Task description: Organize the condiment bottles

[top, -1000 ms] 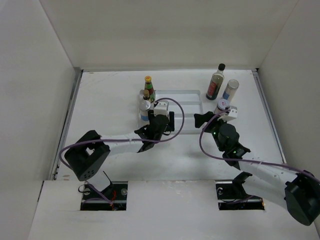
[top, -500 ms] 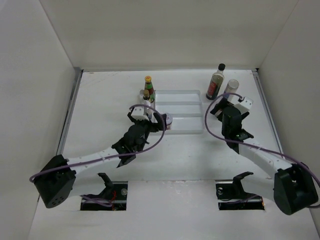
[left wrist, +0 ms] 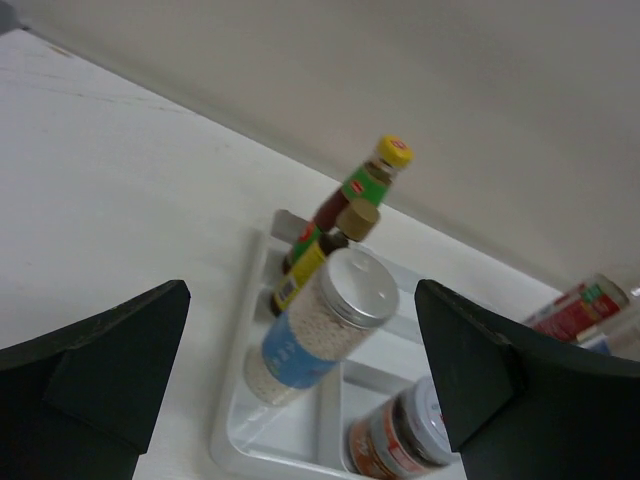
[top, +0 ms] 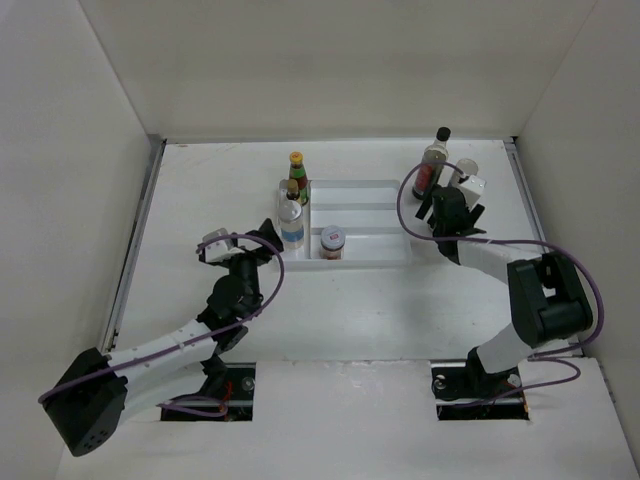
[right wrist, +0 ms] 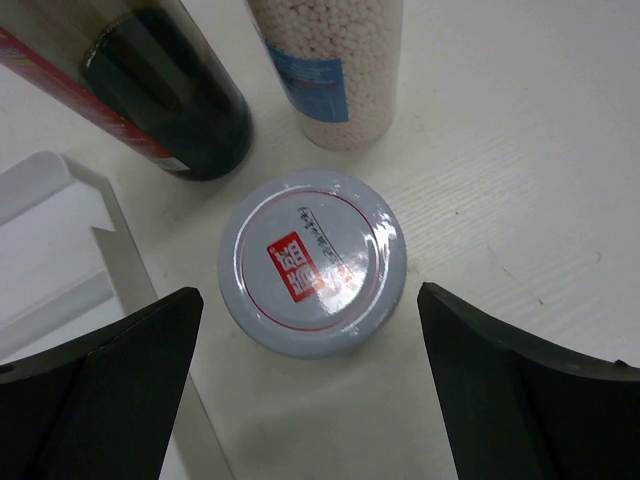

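The white divided tray (top: pixel 375 225) holds a yellow-capped green-and-red bottle (top: pixel 297 172), a clear blue-labelled jar (top: pixel 291 226) and a short red-labelled jar (top: pixel 331 241). In the left wrist view the yellow-capped bottle (left wrist: pixel 372 178), a brown-capped bottle (left wrist: pixel 318 252), the blue-labelled jar (left wrist: pixel 318 322) and the red-labelled jar (left wrist: pixel 405 438) stand ahead. My left gripper (top: pixel 262 240) (left wrist: pixel 302 295) is open and empty, left of the tray. My right gripper (top: pixel 445 200) (right wrist: pixel 310 292) hovers open over a short white-lidded jar (right wrist: pixel 312 263), beside the tall dark bottle (top: pixel 433 165) (right wrist: pixel 170 100) and a blue-labelled bottle (top: pixel 466 170) (right wrist: pixel 330 70).
The tray's corner wall (right wrist: pixel 115 240) lies just left of the white-lidded jar. White walls close in the table on three sides, and the back wall runs close behind the loose bottles. The tray's upper right-hand compartments (top: pixel 370 205) hold nothing.
My left gripper opened and drew back left from the tray, where the red-labelled jar now stands. My right gripper swung to the back right and now hangs over the short jar.
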You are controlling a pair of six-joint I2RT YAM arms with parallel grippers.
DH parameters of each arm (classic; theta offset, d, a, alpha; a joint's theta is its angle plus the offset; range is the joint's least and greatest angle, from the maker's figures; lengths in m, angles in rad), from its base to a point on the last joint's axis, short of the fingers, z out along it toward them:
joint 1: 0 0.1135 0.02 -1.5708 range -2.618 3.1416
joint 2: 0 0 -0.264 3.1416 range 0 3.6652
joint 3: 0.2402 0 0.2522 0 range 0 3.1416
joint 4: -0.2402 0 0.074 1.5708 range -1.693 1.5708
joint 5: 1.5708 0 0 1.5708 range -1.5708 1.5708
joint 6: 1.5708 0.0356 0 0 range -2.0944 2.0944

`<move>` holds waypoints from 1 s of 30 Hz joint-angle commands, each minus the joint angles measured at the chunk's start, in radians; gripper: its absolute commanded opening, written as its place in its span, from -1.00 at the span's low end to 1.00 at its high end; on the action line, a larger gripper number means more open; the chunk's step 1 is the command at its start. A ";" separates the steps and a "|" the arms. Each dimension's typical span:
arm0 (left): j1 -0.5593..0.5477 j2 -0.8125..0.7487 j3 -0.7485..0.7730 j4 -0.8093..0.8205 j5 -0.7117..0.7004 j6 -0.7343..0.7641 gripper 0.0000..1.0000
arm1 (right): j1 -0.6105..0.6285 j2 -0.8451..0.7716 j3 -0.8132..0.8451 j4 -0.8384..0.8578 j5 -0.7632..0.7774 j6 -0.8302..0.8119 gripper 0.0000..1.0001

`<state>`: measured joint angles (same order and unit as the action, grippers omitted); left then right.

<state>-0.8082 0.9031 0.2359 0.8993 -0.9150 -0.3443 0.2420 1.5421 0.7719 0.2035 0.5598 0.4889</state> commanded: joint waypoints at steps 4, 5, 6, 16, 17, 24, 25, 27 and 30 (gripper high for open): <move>0.062 -0.024 -0.049 0.055 -0.074 -0.022 1.00 | -0.023 0.091 0.101 0.102 0.003 -0.018 0.82; 0.068 -0.006 -0.049 0.055 -0.071 -0.033 1.00 | -0.027 0.108 0.116 0.099 0.003 -0.018 0.76; 0.073 0.012 -0.046 0.055 -0.070 -0.042 1.00 | -0.028 0.122 0.127 0.097 0.005 -0.018 0.69; 0.097 0.083 -0.050 0.062 -0.059 -0.084 1.00 | 0.033 -0.057 0.061 0.088 0.048 -0.027 -0.06; 0.097 0.089 -0.050 0.064 -0.058 -0.087 1.00 | 0.048 -0.092 0.050 0.082 0.052 -0.030 -0.06; 0.097 0.111 -0.044 0.066 -0.058 -0.088 1.00 | 0.203 -0.220 0.032 0.059 -0.050 -0.012 -0.05; 0.097 0.115 -0.043 0.066 -0.058 -0.088 1.00 | 0.219 -0.199 0.058 0.068 -0.078 -0.010 -0.05; 0.105 0.125 -0.040 0.066 -0.058 -0.085 1.00 | 0.251 -0.131 0.131 0.100 -0.136 -0.010 -0.05; 0.123 0.128 -0.037 0.066 -0.058 -0.079 1.00 | 0.306 0.004 0.274 0.116 -0.222 -0.016 -0.05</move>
<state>-0.7040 1.0271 0.1928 0.9131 -0.9695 -0.4187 0.5060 1.4754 0.8967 0.1753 0.4438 0.4675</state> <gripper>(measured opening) 0.997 0.729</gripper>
